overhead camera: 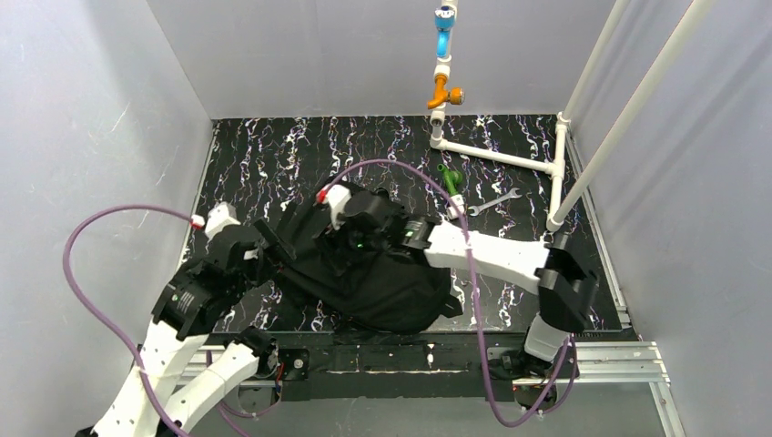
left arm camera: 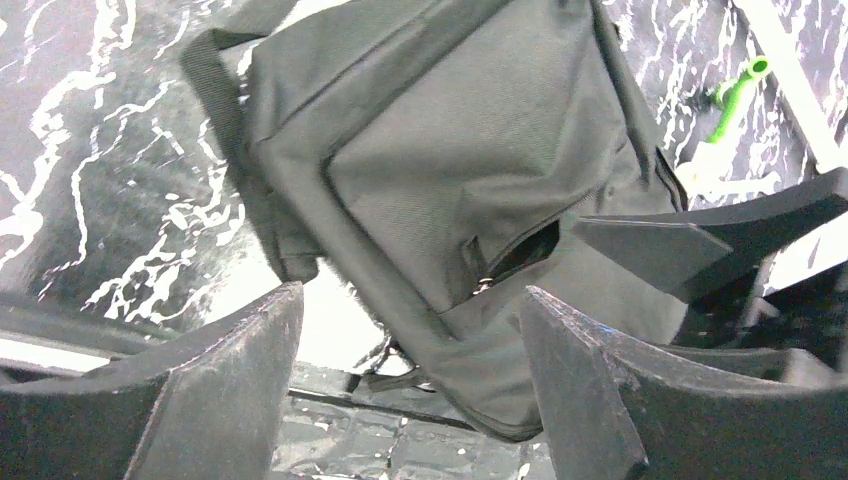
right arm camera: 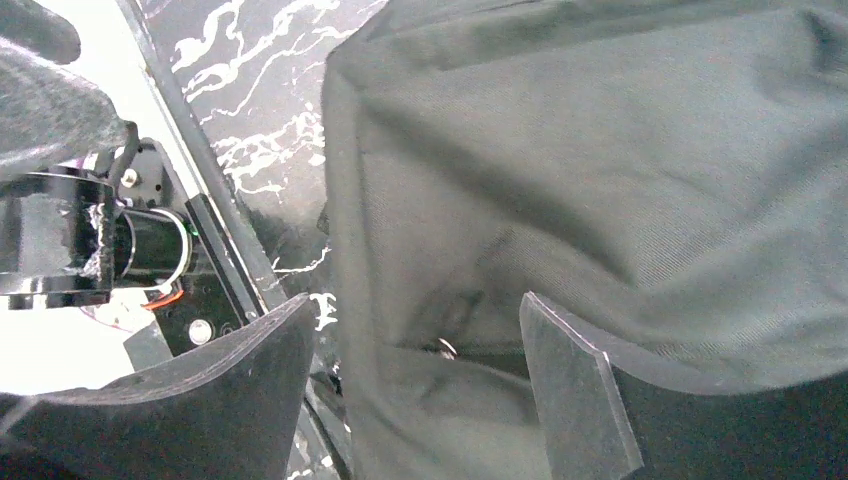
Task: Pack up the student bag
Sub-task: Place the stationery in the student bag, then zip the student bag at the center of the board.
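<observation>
A black student bag is seen lying flat on the dark, white-veined tabletop, close to its near edge and between the two arms. Its long axis runs on a slant, from the far left toward the near right. The pocket side is turned upward. A partly open zip slit is shown in the left wrist view, and a small metal zip pull in the right wrist view. A strap is seen at one corner. Which end is the rounded top cannot be told, since from above the black cloth merges into one dark mass.

The left arm is reached in from the left, with its jaws near the bag's left end. They are spread wide and nothing is held between them. The right arm is stretched across from the right, with its jaws above the middle of the bag. These too are spread wide and empty, though whether their tips touch the cloth cannot be told. From above, both sets of jaws are largely hidden by the wrists.

Close beside the bag, toward the far right, a green-handled tool and a wrench lie beside a white pipe frame. In the right wrist view the bag is cut off by the picture's edges.
</observation>
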Controlling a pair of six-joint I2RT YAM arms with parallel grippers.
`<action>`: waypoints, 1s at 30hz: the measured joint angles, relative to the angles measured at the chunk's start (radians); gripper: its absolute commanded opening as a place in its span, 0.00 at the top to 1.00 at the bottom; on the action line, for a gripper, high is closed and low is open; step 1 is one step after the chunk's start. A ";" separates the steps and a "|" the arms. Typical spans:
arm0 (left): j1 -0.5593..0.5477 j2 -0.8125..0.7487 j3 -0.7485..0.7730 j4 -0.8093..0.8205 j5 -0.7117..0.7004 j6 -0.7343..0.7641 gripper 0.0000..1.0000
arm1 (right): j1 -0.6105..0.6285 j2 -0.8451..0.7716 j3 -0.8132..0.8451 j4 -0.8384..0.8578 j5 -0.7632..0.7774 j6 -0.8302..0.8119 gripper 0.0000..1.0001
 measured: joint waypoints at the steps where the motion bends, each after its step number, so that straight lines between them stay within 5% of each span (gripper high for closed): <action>1: 0.000 -0.027 -0.007 -0.019 -0.013 -0.015 0.23 | 0.019 0.040 0.038 -0.007 0.010 -0.017 0.17; 10: 0.001 -0.001 -0.096 -0.090 -0.010 -0.113 0.24 | 0.087 0.279 0.151 -0.167 0.120 -0.109 0.18; 24: 0.001 0.022 -0.208 -0.032 0.105 -0.180 0.34 | 0.103 0.292 0.151 -0.177 0.212 -0.106 0.98; 30: 0.001 0.035 -0.304 0.085 0.204 -0.249 0.38 | 0.081 0.259 0.109 -0.130 0.190 -0.032 0.99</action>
